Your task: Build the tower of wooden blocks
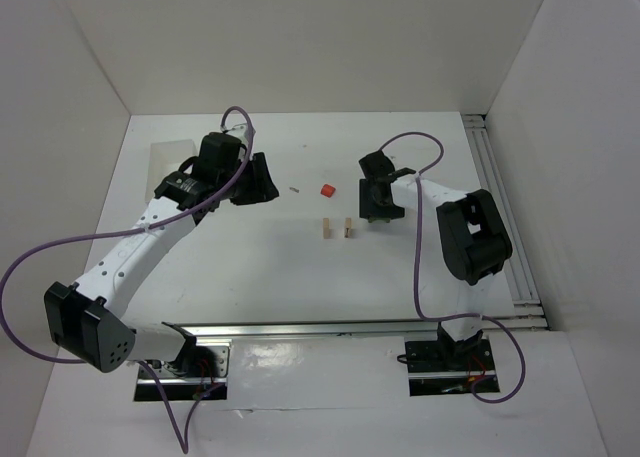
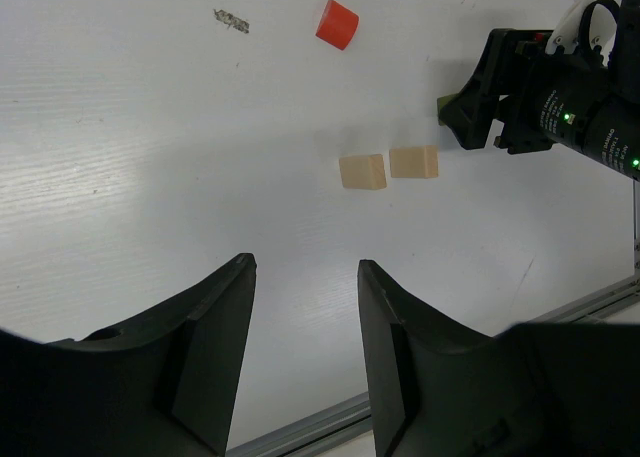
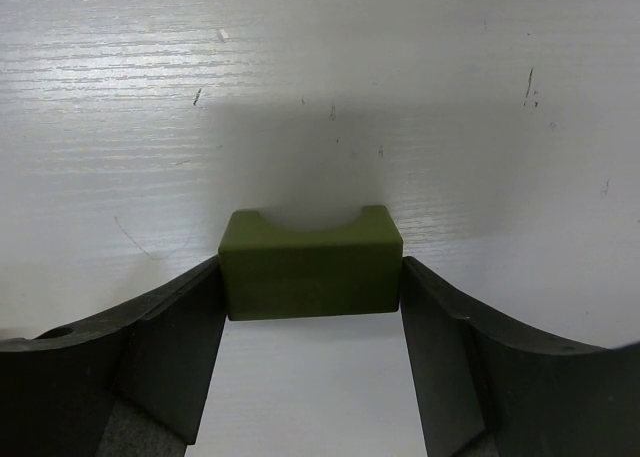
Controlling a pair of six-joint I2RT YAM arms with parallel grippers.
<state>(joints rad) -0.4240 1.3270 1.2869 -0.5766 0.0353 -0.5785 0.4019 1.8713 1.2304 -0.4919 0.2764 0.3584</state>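
Right arm's fingers point(image 3: 160, 362) are clenched on the dark green block point(image 3: 310, 267), gripping its two ends. They sit just right of the two tan uprights point(image 1: 326, 228) near the middle of the worktop point(image 1: 280, 277). Red piece point(image 1: 327, 190) lies apart, toward the far edge. Left arm's fingers point(image 2: 210, 347) are spread and empty, nearer the far left corner.

Risk: the uprights are small and free-standing, so a low or off-centre approach likely topples one. If their spacing mismatches the green block, it may tip off on release.

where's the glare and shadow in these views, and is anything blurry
Right wrist: green block sharp, a soft shadow on the table beyond it. Left wrist: streaky glare on the table at image left. Top external: even light, nothing blurred.
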